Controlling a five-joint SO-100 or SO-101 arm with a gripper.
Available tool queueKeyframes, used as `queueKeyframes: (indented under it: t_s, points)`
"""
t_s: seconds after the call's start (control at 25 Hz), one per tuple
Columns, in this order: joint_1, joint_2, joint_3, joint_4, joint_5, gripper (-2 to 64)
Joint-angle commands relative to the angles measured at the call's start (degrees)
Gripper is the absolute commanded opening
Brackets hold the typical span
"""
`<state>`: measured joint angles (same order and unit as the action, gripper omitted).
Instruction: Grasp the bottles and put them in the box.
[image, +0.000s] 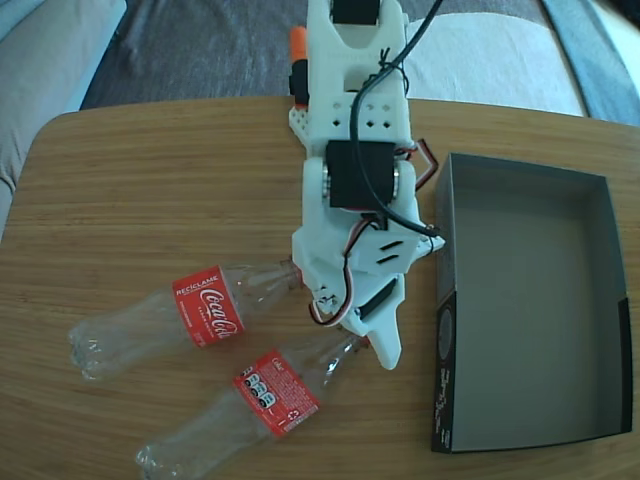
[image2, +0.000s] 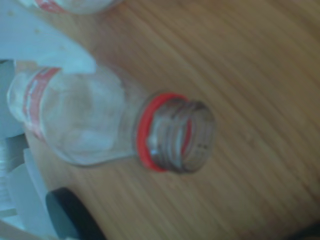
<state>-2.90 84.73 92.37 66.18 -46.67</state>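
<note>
Two clear bottles with red labels lie on the wooden table, necks pointing right in the fixed view. The upper bottle (image: 208, 305) runs under the arm. The lower bottle (image: 275, 392) has its neck between my white gripper's (image: 355, 335) jaws. In the wrist view this bottle (image2: 100, 120) shows its red neck ring and open mouth, with my gripper (image2: 65, 135) open around its shoulder; the upper finger (image2: 55, 50) touches it and a strip of wood shows by the lower one. The other bottle (image2: 65, 4) peeks in at the top. The box (image: 530, 290) sits empty on the right.
The white arm (image: 355, 130) reaches in from the table's far edge and hangs over the middle. Grey cushions (image: 60, 50) lie beyond the table's rounded far-left corner. The box's black side (image: 445, 380) stands just right of the gripper.
</note>
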Motion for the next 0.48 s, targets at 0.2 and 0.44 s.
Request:
queueKeyframes:
  t_s: [0.2,0.44]
  points:
    - [-0.9,-1.0,-2.3,-0.8,0.2,44.9]
    - [-1.2,-6.4,-5.0,-0.8,0.3,44.9]
